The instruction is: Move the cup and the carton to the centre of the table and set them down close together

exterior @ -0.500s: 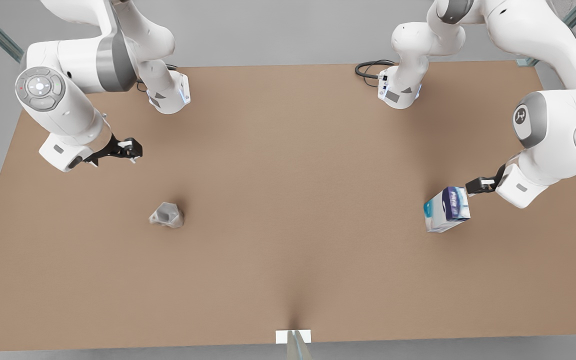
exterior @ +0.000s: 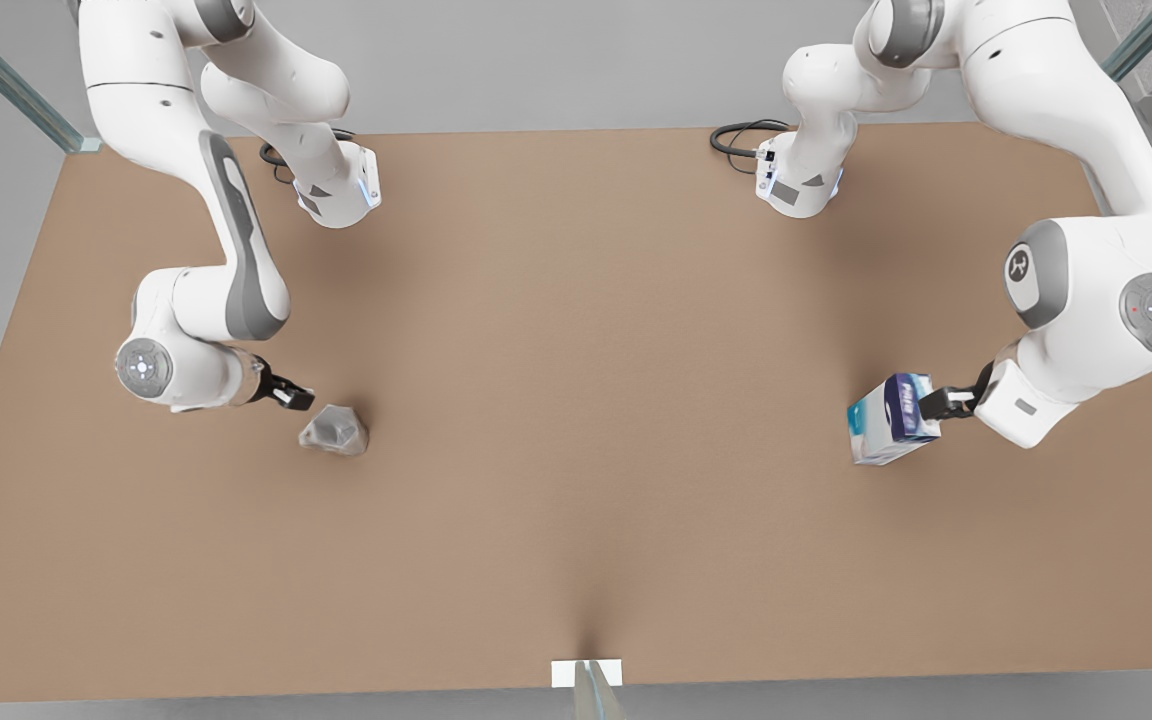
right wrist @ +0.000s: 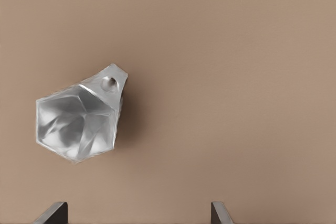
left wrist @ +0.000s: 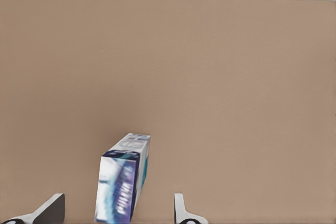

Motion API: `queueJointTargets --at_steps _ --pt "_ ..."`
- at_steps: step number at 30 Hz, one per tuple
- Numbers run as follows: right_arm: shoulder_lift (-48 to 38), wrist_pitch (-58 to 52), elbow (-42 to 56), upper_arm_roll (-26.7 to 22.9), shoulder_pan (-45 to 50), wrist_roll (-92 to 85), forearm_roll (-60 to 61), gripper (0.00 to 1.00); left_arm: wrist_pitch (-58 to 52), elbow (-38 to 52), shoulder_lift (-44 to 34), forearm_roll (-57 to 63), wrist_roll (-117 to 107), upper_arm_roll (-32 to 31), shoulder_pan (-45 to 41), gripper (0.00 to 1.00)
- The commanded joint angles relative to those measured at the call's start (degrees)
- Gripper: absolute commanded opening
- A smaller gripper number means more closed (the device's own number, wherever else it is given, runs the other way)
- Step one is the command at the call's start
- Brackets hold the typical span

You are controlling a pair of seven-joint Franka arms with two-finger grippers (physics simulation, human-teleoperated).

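Front view: both arms have dropped since a moment ago. My right gripper [exterior: 294, 397] is now beside the cup [exterior: 335, 431], my left gripper [exterior: 939, 403] at the carton [exterior: 892, 418], both far from the tabletop [exterior: 576, 400] centre.

Left wrist: fingers spread around the carton [left wrist: 122, 183].

Right wrist: fingers spread, cup [right wrist: 79, 116] ahead, ungrasped.

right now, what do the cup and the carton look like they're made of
The cup looks like shiny metal: faceted, opaque silver-grey, bright highlights. The carton looks like printed cardboard: flat sides, sharp edges, blue and white graphics with lettering.
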Motion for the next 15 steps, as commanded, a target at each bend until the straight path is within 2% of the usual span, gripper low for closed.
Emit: queueJointTargets --at_steps 1,15 --pt "0.11 0.85 -0.59 0.0 0.0 0.26 0.01 1.0 -0.1 0.0 -0.04 -0.07 0.0 -0.01 0.06 1.0" --pt "7.4 6.31 0.81 0.0 0.88 0.79 5.27 1.0 0.34 -0.09 0.4 0.02 0.09 -0.01 -0.02 1.0"
